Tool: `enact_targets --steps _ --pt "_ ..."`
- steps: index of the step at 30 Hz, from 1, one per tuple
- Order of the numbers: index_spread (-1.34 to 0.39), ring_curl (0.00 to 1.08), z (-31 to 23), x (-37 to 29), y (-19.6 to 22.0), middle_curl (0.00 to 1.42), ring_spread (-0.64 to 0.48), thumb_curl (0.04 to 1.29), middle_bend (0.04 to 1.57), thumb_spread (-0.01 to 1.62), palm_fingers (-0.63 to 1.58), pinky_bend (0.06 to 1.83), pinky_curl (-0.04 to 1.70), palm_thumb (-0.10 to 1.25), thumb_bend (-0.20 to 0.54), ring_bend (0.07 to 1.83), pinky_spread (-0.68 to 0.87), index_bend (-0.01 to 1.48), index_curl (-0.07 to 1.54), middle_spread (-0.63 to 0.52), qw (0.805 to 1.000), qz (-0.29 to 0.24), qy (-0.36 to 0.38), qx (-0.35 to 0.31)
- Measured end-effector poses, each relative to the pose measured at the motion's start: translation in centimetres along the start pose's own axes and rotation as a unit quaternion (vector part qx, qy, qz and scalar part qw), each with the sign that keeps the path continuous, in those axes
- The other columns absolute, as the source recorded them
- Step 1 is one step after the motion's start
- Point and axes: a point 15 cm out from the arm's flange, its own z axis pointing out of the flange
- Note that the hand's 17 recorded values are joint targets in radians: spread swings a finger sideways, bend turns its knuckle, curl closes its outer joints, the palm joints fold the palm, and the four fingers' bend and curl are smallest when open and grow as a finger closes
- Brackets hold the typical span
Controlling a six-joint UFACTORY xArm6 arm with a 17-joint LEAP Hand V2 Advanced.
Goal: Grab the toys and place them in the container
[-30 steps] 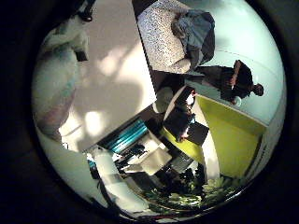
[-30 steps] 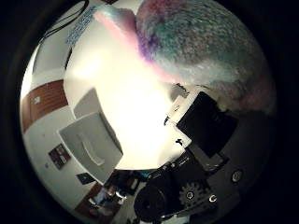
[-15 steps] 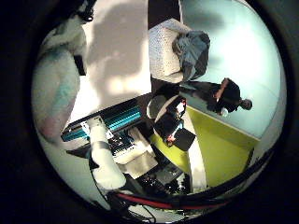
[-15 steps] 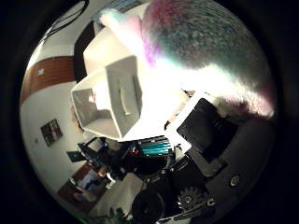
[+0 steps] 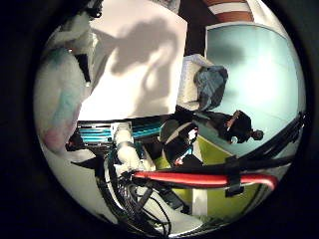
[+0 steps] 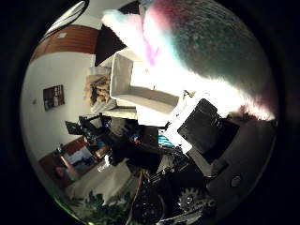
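Plush toy, pastel pink and teal, is pressed close against the palm of the hand, whose fingers are judged to be wrapped round it. The white container is seen on the white tabletop, at about nine o'clock of the toy. The toy is best carried squarely over the open container before the grasp is relaxed.
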Motion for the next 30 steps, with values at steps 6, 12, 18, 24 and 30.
enact_targets --steps 6,12,18,24,30 --pt "-0.36 0.86 0.4 -4.7 -1.6 1.09 -0.26 0.63 1.22 1.12 0.94 1.35 0.98 1.02 -0.010 1.39 -0.21 0.95 1.13 -0.25 0.999 -0.050 -0.002 0.010" --pt "-0.36 0.87 -0.3 -8.5 -3.0 1.09 -0.26 0.62 1.21 1.14 0.94 1.33 1.00 1.02 -0.013 1.38 -0.22 0.94 1.13 -0.25 0.995 -0.085 -0.011 0.052" --pt "-0.39 0.75 -1.2 -11.8 -4.4 0.98 -0.27 0.55 1.08 1.22 0.91 1.16 0.86 0.80 -0.037 1.30 -0.33 0.65 1.05 -0.24 0.988 -0.111 -0.032 0.101" --pt "-0.47 0.45 -0.7 -13.7 -3.4 0.66 0.05 0.46 0.51 1.27 -0.06 0.90 0.70 0.63 -0.022 0.64 0.08 0.37 0.74 -0.09 0.986 -0.135 -0.062 0.077" --pt "-0.46 0.31 -0.4 -13.0 -3.5 0.44 0.24 0.40 0.24 1.26 0.00 0.75 0.52 0.60 -0.015 0.43 0.49 0.20 0.50 0.03 0.985 -0.146 -0.063 0.068"
